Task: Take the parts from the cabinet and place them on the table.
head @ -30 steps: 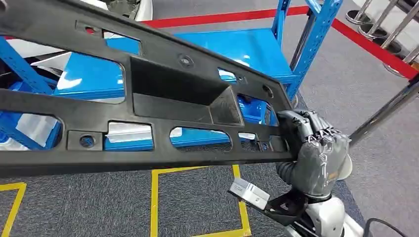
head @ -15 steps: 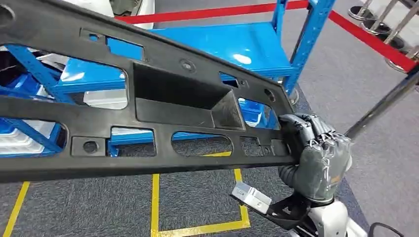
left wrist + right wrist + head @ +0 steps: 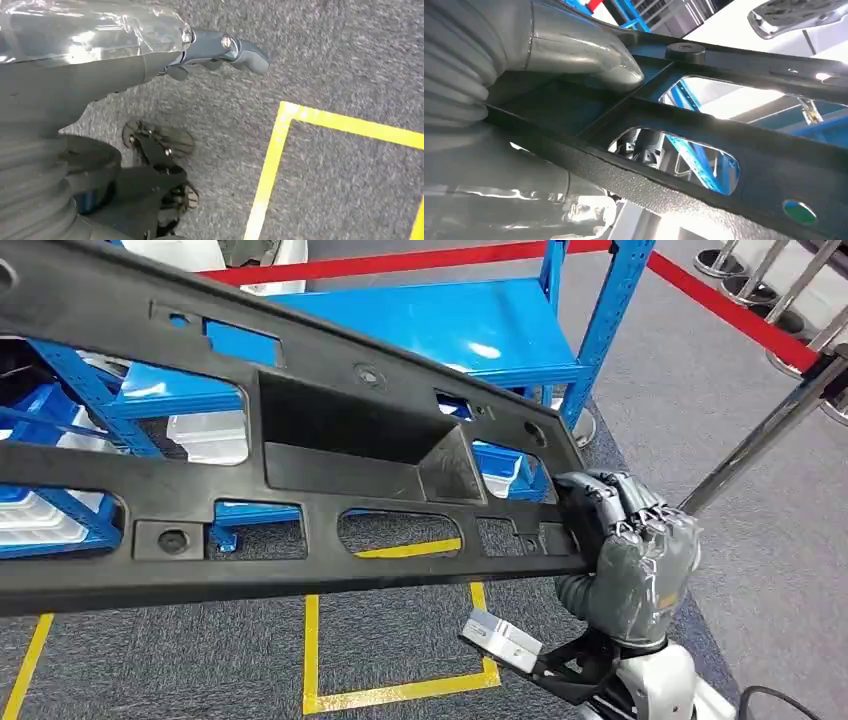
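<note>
1. So: right hand (image 3: 640, 560) grips the right end of a long black plastic panel (image 3: 330, 470), fingers wrapped over the end edge, thumb (image 3: 589, 55) pressed flat on the panel face per right wrist view.
2. Panel is up in the air, spans nearly the whole head view, right end low at the hand, running out past the left edge of frame. Tilted, far edge higher on the left.
3. Panel has a deep rectangular recess (image 3: 350, 440) mid-body, plus several slots & round holes; floor and rack visible thru them.
4. Blue metal rack (image 3: 480, 330) sits behind the panel, far side; flat blue shelf w/ upright posts. White bins (image 3: 205, 435) seen on a lower level thru the cutouts.
5. Left hand (image 3: 150, 55) hangs over grey carpet (image 3: 325, 50), nothing in it. Fingers (image 3: 240, 47) stick out fwd, slightly curled, apart from the thumb; partly covered w/ clear wrap.
6. Floor: yellow tape lines (image 3: 400, 695) make a box outline below the panel, near side. Red barrier belt (image 3: 400, 260) runs above the far floor past the rack.
7. Chrome pole (image 3: 760, 435) leans in on the right, well apart from the panel.
8. Table: cannot tell where it is.
</note>
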Controlling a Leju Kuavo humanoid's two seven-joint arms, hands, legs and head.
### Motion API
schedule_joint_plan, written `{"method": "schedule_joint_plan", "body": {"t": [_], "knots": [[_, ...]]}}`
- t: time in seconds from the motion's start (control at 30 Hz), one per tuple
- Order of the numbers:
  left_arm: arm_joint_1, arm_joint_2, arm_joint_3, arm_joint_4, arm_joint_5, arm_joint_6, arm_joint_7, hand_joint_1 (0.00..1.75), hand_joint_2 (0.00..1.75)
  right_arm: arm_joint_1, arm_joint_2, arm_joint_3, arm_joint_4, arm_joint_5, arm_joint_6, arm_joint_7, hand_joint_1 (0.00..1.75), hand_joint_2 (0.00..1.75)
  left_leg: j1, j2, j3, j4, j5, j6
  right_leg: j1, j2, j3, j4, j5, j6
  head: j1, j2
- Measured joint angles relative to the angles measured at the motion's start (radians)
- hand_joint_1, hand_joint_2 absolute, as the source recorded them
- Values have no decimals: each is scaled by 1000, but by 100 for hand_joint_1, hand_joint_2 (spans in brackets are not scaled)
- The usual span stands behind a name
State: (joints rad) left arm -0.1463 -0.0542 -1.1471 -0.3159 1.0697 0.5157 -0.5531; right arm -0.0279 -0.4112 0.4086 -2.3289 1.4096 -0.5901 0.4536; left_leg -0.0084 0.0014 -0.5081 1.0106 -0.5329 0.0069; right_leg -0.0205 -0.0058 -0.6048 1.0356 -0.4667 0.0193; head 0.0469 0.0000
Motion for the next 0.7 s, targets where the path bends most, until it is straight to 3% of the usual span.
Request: {"method": "schedule_joint_plan", "body": {"t": [0.03, 0.07, 0.1, 0.17, 0.2, 0.23, 0.27, 0.33, 0.37, 0.4, 0.5, 0.53, 0.6, 0.67, 0.7], "knots": [[-1, 0, 0, 0, 0, 0, 0, 0, 175, 0, -1, 0, 0, 0, 0, 0, 175, 175, 12, 5, -1, -19, 15, 10, 2, 2, -4, 6, -9, 4, 0, 0], [-3, 0, 0, 0, 0, 0, 0, 0, 175, -1, -1, 0, 0, 0, 0, 0, 175, 175, 11, 7, -6, -20, 24, 17, 0, 2, -14, 26, -38, 5, 1, 0], [-5, 0, 0, 0, 0, 0, 0, 0, 175, -2, -1, 1, 0, 0, 0, -1, 175, 175, 12, 8, -16, -20, 29, 24, 2, 4, -35, 78, -85, 6, 6, 0], [-3, 0, 0, 0, 0, 0, 0, 0, 175, -1, -1, 3, 0, 0, 0, 0, 175, 175, 10, 10, -34, -14, 37, 26, 1, 4, -88, 232, -171, 12, 14, 0], [-3, 0, 0, 0, 1, 0, 0, 0, 175, -1, -1, 3, 0, 0, 0, 0, 175, 175, 10, 11, -45, -8, 40, 25, 1, 4, -104, 293, -192, 15, 15, 0], [-3, 0, 0, 0, 1, 0, 0, 0, 175, -1, -1, 4, 0, 0, 0, 0, 175, 175, 10, 11, -55, -2, 42, 24, 0, 4, -97, 300, -187, 17, 16, 0], [-3, 0, 0, 0, 1, 0, 0, 0, 175, -1, -1, 5, 0, 0, 0, 0, 175, 175, 11, 11, -62, 4, 44, 22, -3, 4, -65, 259, -162, 19, 18, 0], [-3, 0, 0, 0, 0, 0, -1, 0, 175, -2, -1, 5, 0, 0, 0, 0, 175, 175, 14, 11, -72, 19, 44, 20, -6, 3, 39, 89, -89, 19, 19, 0], [-4, 0, 0, 0, 0, 0, -1, 0, 175, -3, -2, 5, 0, 0, 1, 1, 175, 175, 13, 10, -79, 27, 42, 15, -8, 3, 73, 14, -86, 20, 21, 0], [-5, 0, 0, 0, 0, 0, -1, 0, 175, -3, -2, 5, 0, 0, 3, 1, 175, 175, 6, 9, -89, 42, 43, 7, 0, 5, 73, 3, -85, 17, 24, 0], [-3, 0, 0, 0, -1, 0, -2, 0, 175, 0, -3, 5, -2, 0, 10, 4, 175, 175, 8, 8, -97, 38, 58, -12, 2, 8, 58, 15, -77, 0, 16, 0], [-3, 0, 0, 0, -1, 0, -2, 0, 175, 0, -3, 5, -2, 0, 10, 6, 175, 175, 8, 8, -101, 41, 57, -16, -2, 6, 56, 9, -70, -10, 15, 0], [-4, 0, 0, 0, -2, 0, -2, 0, 175, -1, -5, 5, -3, 0, 13, 8, 175, 175, 12, 5, -124, 105, -10, -31, -4, 3, 45, 6, -60, -26, 8, 0], [-4, 0, 0, 0, -2, 0, -3, 0, 175, -1, -5, 5, -3, 0, 14, 8, 175, 175, 15, 5, -177, 249, -91, -38, -2, 1, 32, 7, -53, -34, 1, 0], [-3, 0, 0, 0, -2, 0, -3, 0, 175, 0, -6, 5, -3, 0, 15, 9, 175, 175, 16, 5, -196, 306, -114, -40, -1, 1, 27, 7, -49, -34, 1, 0]]}}
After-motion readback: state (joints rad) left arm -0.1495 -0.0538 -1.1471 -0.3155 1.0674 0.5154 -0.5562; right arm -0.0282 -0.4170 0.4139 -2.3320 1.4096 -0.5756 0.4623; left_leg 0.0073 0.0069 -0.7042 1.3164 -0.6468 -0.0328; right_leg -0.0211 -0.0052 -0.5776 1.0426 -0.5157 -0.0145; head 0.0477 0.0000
